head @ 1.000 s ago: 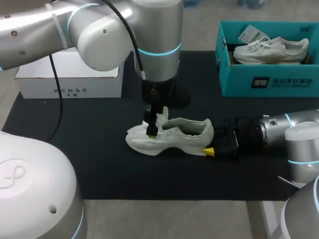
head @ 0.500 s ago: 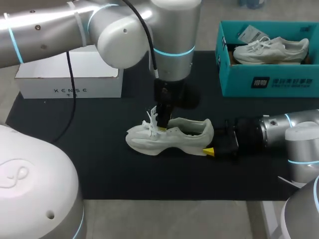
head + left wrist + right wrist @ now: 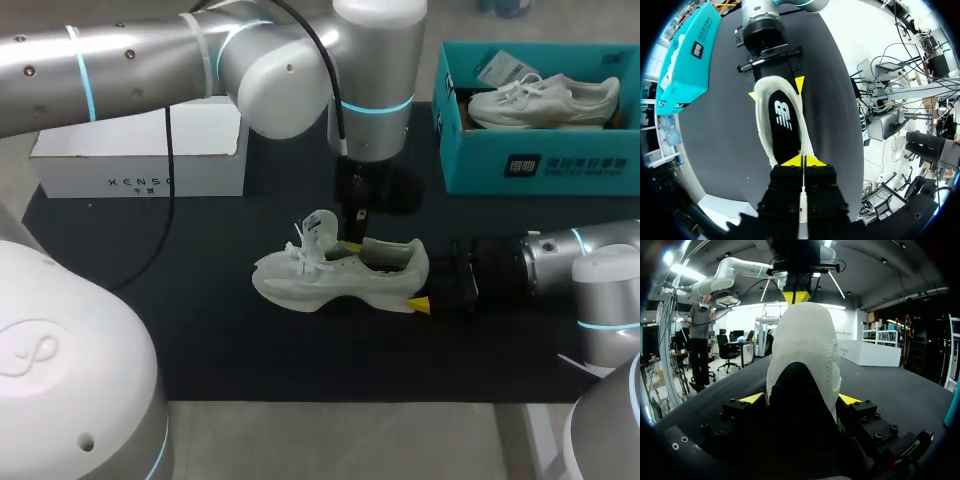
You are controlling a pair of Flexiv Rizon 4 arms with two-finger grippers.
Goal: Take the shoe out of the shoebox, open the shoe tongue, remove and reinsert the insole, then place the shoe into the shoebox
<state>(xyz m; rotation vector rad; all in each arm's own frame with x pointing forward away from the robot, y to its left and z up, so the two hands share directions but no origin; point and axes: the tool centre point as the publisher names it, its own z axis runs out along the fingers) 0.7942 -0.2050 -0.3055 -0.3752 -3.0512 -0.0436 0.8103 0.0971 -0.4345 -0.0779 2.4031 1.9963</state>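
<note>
On the black mat (image 3: pixel 200 330) in the middle of the table, the white shoe (image 3: pixel 340 275) is lying on its sole, well apart from the teal shoebox (image 3: pixel 540 165).

The right gripper (image 3: pixel 800 399) is clamping the heel, one yellow tip pressing on each side. The left gripper (image 3: pixel 802 161) is hanging over the shoe's mouth just behind the raised tongue (image 3: pixel 318 228). Its tips are squeezed almost together with only a thin white sliver showing in the gap, and I cannot tell whether it is pinching anything.

What is worrying me:
- The tongue is standing up on its own and could flop back over the dark insole (image 3: pixel 782 117) if it is nudged.
- The loose laces (image 3: pixel 790 125) are sitting right beside the tips and could snag.
- A hard pull on the insole could drag the whole shoe up if the heel hold is slipping.

Counting what is out here:
- two shoes, this one and a second shoe (image 3: pixel 545 100) resting inside the shoebox
- two boxes, the teal one and a white box (image 3: pixel 140 150)
- two grippers
- one insole showing
</note>
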